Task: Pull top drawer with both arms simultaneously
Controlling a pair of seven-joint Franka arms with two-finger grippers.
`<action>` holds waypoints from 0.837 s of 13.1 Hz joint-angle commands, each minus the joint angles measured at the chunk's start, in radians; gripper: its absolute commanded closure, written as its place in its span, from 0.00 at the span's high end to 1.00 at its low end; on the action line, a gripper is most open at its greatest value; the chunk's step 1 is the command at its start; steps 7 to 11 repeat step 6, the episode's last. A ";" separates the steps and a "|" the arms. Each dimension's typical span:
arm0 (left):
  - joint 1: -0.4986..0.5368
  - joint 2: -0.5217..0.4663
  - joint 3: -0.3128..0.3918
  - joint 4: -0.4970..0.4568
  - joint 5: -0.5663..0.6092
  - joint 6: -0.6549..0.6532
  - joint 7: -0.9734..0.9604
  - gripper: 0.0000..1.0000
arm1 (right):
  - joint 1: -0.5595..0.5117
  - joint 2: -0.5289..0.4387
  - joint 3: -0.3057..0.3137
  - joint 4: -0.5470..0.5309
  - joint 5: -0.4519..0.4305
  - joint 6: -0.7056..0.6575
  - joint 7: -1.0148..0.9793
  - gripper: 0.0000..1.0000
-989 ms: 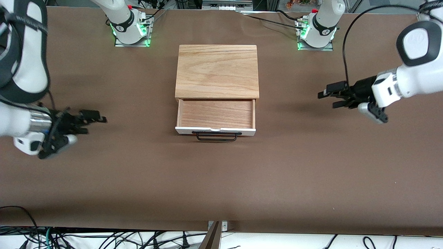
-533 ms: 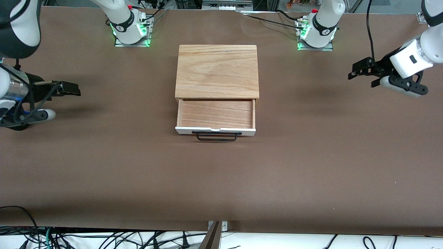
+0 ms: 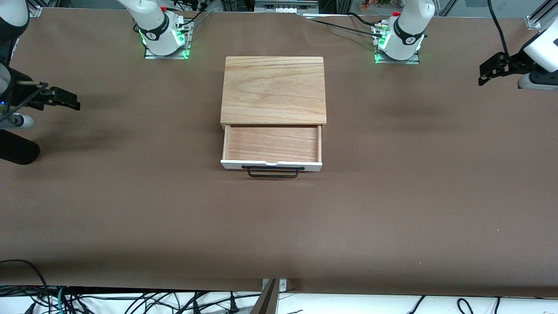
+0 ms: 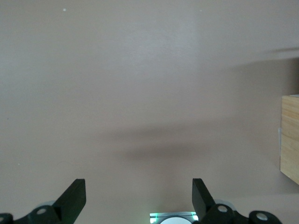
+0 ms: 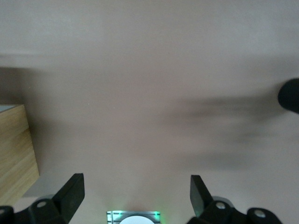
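The top drawer [image 3: 272, 144] stands pulled out of the wooden cabinet [image 3: 273, 89], its light wood floor bare. Its white front [image 3: 305, 165] and black bar handle [image 3: 273, 172] face the front camera. My left gripper [image 3: 483, 74] hangs open and holds nothing over the table at the left arm's end, well apart from the drawer. My right gripper [image 3: 72, 102] hangs open and holds nothing over the right arm's end. In the left wrist view the left gripper [image 4: 138, 186] is over bare table with a cabinet corner [image 4: 290, 135] at the edge. The right gripper [image 5: 137, 183] sees the same.
The green-lit right arm base [image 3: 165, 39] and left arm base [image 3: 397, 43] stand on the table farther from the front camera than the cabinet. The brown table [image 3: 279, 226] runs wide around the cabinet. Loose cables [image 3: 130, 301] hang below the table's near edge.
Both grippers have swung outward from the drawer toward the table's two ends and toward the bases' side. The drawer has stayed pulled out in the same place.
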 commanded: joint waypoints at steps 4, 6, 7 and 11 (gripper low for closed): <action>0.014 0.006 -0.019 0.018 -0.005 -0.034 -0.091 1.00 | -0.020 -0.097 0.014 -0.092 -0.014 0.031 0.029 1.00; 0.019 0.012 -0.041 0.018 -0.004 -0.033 -0.122 1.00 | -0.019 -0.096 0.014 -0.090 -0.014 0.036 0.029 1.00; 0.019 0.012 -0.041 0.018 -0.004 -0.033 -0.122 1.00 | -0.019 -0.096 0.014 -0.090 -0.014 0.036 0.029 1.00; 0.019 0.012 -0.041 0.018 -0.004 -0.033 -0.122 1.00 | -0.019 -0.096 0.014 -0.090 -0.014 0.036 0.029 1.00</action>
